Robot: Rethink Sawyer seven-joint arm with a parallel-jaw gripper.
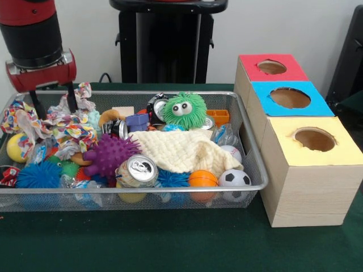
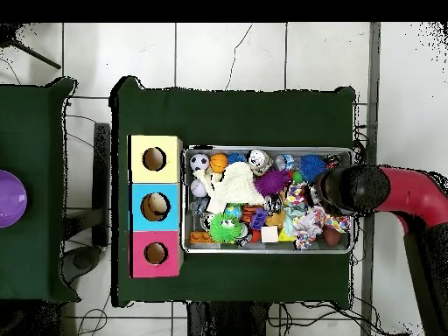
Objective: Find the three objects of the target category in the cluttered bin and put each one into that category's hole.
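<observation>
The gripper (image 1: 54, 102) is hanging over one end of the bin (image 1: 249, 187), its two black fingers (image 1: 37, 105) standing apart and empty, with their tips dipping toward a heap of crumpled multicoloured material lying directly beneath it. Just beyond that heap, toward the middle of the bin, a purple spiky ball (image 1: 108, 154) and a blue spiky ball (image 1: 38, 175) are resting in the clutter, with a crushed drinks can (image 1: 138, 171) nearby and a cream knitted cloth (image 1: 181, 150) spreading over the centre. A green fuzzy toy with eyes (image 1: 185, 111) is sitting farther along, and a small soccer ball (image 1: 234, 178) and an orange ball (image 1: 202, 179) are lying at the end farthest from the gripper.

Which three things belong to the target category cannot be told from here. The crumpled material is probably light and limp, so pinching a raised fold would likely serve best; the spiky balls look soft and springy, best squeezed across the middle.

The hole (image 1: 272, 67), with its red surround, is sitting well apart from the gripper, past the bin's opposite end, on the box farthest from the camera in the front view.
</observation>
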